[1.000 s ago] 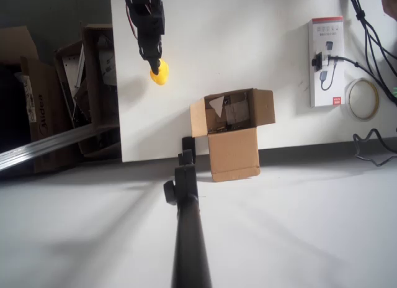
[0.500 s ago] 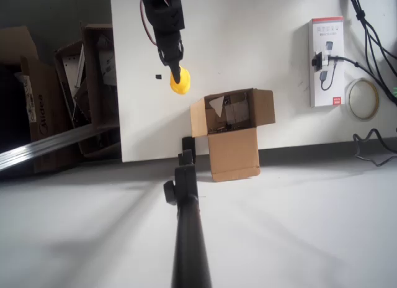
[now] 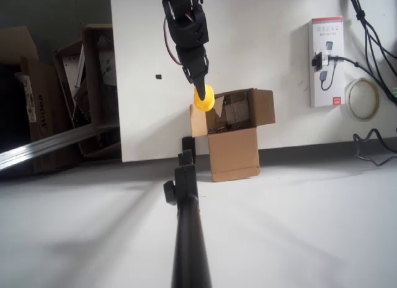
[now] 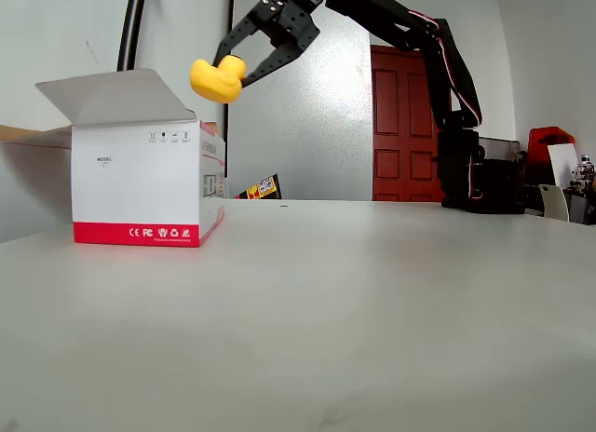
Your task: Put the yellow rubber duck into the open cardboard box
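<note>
i see the yellow rubber duck [image 3: 203, 97] as a small, smooth, rounded toy, glossy and bright against the matte white table [image 3: 260, 40]. the open cardboard box [image 3: 232, 131] is tan inside and white outside, roughly cube-shaped, flaps splayed outward, its inside dim with some pale scraps showing. in the fixed view the duck [image 4: 217, 79] hangs well above the tabletop, pinched between the two black angular fingers of the gripper [image 4: 244, 67]; the jaws are closed narrowly onto its body, with most of the duck poking out past the fingertips. from overhead the gripper [image 3: 200, 88] points down toward the box, and the duck sits right over the box's left rim, at the corner by the left flap. the same box, white and printed with a red band [image 4: 147, 195], stands on the table in the fixed view, its lid flap raised, the duck just above its right end.
</note>
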